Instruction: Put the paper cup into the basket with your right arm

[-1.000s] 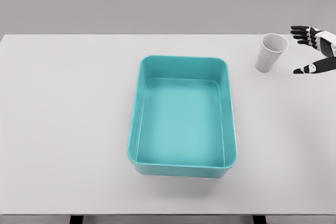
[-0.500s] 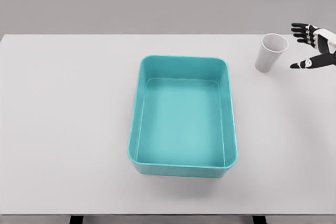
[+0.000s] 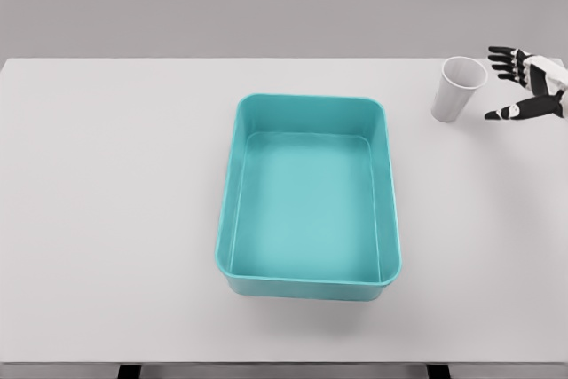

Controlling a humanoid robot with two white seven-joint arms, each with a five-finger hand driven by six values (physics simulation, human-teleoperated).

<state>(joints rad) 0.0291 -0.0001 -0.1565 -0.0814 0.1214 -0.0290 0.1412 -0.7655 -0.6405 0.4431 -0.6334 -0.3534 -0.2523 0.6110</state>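
A white paper cup (image 3: 456, 89) stands upright on the white table (image 3: 106, 201), far right and toward the back. My right hand (image 3: 502, 84) hovers just to the right of the cup, fingers spread open and apart from it, with a small gap between. The teal rectangular basket (image 3: 388, 184) sits in the middle of the table, left of and nearer than the cup, with nothing inside. My left arm is out of view.
The table's back edge runs just behind the cup. Its right edge lies close to my right hand. Bare table surface stretches between the cup and the basket.
My right hand has drifted left toward the cup, and its thumb has come closer to the cup's side. The cup and basket have stayed put.
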